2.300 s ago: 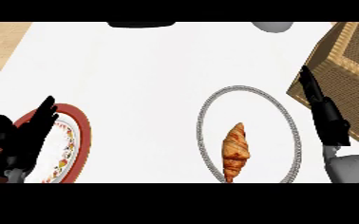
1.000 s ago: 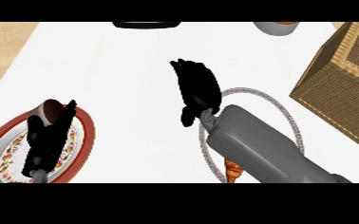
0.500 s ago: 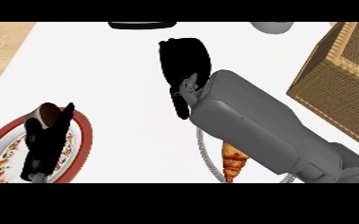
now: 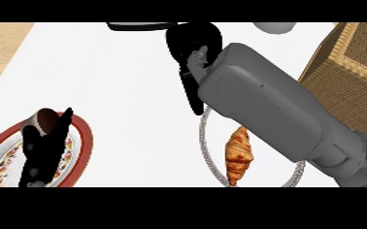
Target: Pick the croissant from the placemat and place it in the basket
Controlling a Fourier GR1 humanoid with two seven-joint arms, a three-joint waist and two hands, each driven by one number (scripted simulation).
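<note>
**Croissant on its placemat, right arm stretched above it**

One golden-brown croissant (image 4: 239, 155) lies on one round white placemat with a grey beaded rim (image 4: 204, 145), low in the head view and a little right of centre. Much of the placemat is hidden by the arm above it. The croissant lies lengthwise, one tip pointing toward the view's lower edge, and no hand touches it.

Two hands show. The black right hand (image 4: 192, 46) is well apart from the croissant, higher in the view, near the top of the white counter (image 4: 108, 77). Its bulky grey right forearm (image 4: 272, 111) runs diagonally from the lower right and passes just beside the croissant's upper end. The right hand's fingers point downward toward the placemat's rim and hold nothing; whether they are spread or drawn together cannot be told from this angle.

The black left hand (image 4: 41, 150) is at the lower left, holding a small cup with a dark interior over one round plate with a red rim and patterned border (image 4: 80, 140).

One woven tan wicker basket (image 4: 337, 73) sits at the right edge, only partly visible. At the top edge are one dark flat object (image 4: 140, 25) and one grey rounded object (image 4: 276, 27), both cut off.
</note>
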